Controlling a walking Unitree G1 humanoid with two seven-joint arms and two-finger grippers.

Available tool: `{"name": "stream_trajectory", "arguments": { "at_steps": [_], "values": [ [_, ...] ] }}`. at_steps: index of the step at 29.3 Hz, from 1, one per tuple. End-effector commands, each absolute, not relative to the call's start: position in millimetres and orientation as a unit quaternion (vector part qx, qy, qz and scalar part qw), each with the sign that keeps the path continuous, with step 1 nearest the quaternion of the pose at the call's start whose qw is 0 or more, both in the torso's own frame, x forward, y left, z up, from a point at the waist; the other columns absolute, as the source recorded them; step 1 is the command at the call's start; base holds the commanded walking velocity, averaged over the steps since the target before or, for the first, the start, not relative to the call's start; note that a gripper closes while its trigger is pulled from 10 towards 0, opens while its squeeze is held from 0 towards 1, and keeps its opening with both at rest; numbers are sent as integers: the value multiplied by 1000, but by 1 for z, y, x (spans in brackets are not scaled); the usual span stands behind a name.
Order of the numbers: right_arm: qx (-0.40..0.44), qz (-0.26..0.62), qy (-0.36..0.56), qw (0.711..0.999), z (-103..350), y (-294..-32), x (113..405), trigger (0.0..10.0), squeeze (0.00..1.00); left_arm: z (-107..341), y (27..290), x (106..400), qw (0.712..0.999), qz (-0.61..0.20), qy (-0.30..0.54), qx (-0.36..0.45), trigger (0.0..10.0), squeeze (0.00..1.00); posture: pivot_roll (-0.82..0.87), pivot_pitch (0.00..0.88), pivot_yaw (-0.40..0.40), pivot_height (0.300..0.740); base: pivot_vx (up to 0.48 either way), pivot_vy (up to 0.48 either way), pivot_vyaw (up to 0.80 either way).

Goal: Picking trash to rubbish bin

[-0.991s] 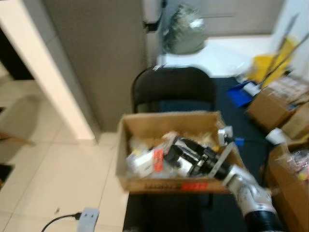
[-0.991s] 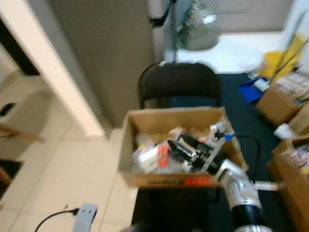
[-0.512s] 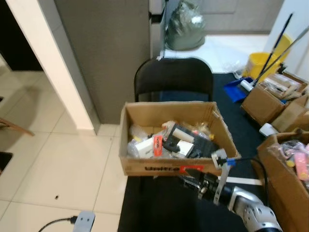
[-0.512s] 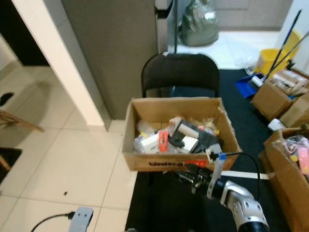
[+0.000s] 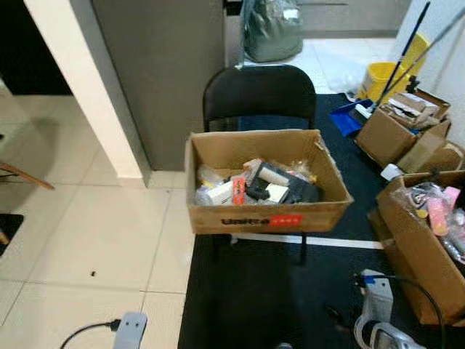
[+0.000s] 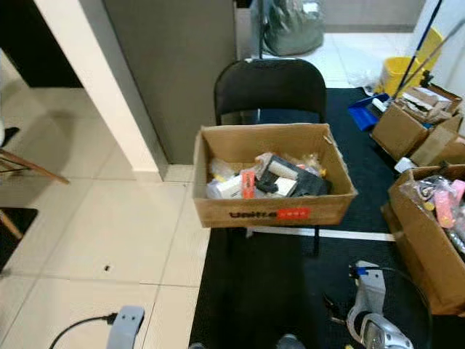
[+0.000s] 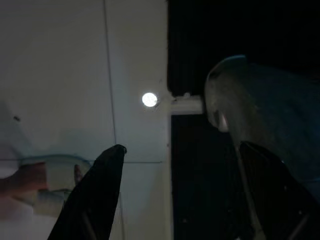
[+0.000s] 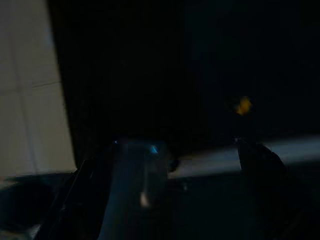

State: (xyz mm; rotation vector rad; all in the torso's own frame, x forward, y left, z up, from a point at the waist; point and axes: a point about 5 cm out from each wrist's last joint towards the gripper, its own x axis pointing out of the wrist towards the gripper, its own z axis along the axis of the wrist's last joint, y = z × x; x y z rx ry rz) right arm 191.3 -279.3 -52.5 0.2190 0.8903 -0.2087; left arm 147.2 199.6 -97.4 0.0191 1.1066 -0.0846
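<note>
Currently the left end effector point(image 7: 170, 195) hangs idle over pale floor tiles point(image 5: 94, 240), its two black fingers apart and empty. Ahead, a cardboard box point(image 5: 265, 214) full of mixed trash point(image 5: 254, 190) sits on a black chair point(image 5: 259, 94), its long axis running side to side. The right end effector point(image 8: 170, 200), fingers apart with nothing between, hangs low over the dark mat point(image 5: 276, 291), nearer the box, which lies forward and above it.

Matt brown cardboard box point(image 5: 265, 218) on black chair point(image 5: 258, 94), glossy tiles point(image 5: 94, 225).
</note>
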Motion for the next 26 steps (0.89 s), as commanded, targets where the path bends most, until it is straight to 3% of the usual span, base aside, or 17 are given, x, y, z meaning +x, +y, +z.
{"name": "stream_trajectory", "arguments": {
  "at_steps": [1,6,26],
  "values": [
    [112,-137,458,871,-64,-280,171,10000,0,-101,199,138,841,-40,539,3,10000,0,-17,96,74,740,-304,0,-719],
    [129,-192,493,839,-83,-272,139,10000,0,-101,203,137,841,-39,540,6,10000,0,-14,97,74,740,-303,0,-728],
    [77,-177,542,818,-94,-260,120,10000,0,-99,200,143,845,-44,533,8,10000,0,-30,81,73,740,-44,0,-733]
  ]
}}
